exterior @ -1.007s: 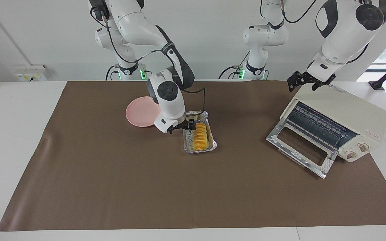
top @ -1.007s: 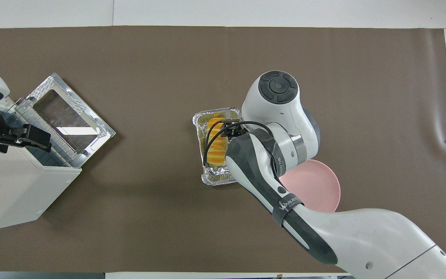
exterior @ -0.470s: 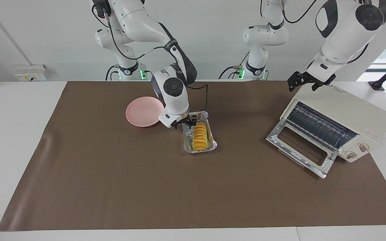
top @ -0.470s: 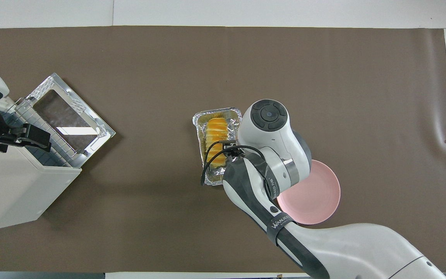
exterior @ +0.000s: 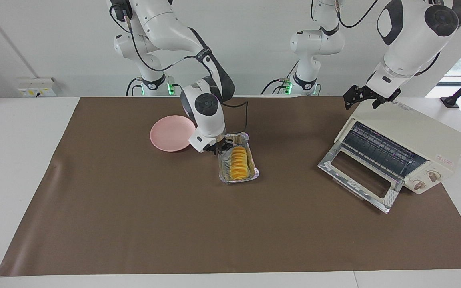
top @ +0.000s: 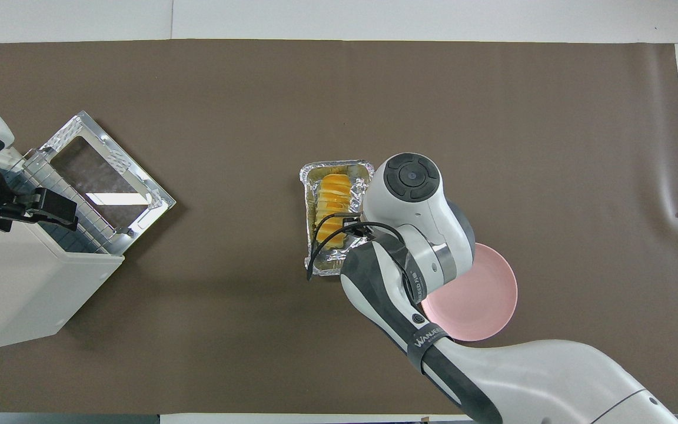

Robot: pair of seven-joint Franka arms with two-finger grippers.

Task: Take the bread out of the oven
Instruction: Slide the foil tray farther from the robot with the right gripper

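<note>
Bread (exterior: 239,163) lies lengthwise in a foil tray (exterior: 253,174) near the middle of the worktop (exterior: 134,224), on the brown mat and well apart from the oven (exterior: 410,140). It is a small golden loaf with a ridged top.

Right tool (exterior: 219,149) is at the tray's long side nearer the plate, low against the foil rim. Its fingertips are closed. Whether they pinch the rim or only rest beside it cannot be told; the arm's wrist hides that spot in the overhead view.

A pink plate (exterior: 170,133) sits just beside the tray, toward the right arm's end of the worktop and slightly nearer the robots.

The oven stands toward the left arm's end, its glass door (exterior: 358,176) folded down and open, wire rack bare. Left tool (exterior: 361,96) hovers over the oven's top edge, fingers apart, holding nothing; that arm waits.

The bread looks already out of the oven, so the remaining work seems to be settling the tray or loaf.

Risks, as a judgement: thin foil may crumple or tear if pulled by one edge. A tilted tray could let the loaf slide out. A drag toward the robots might knock the plate. If the grip missed the rim, the tray will simply stay put.
</note>
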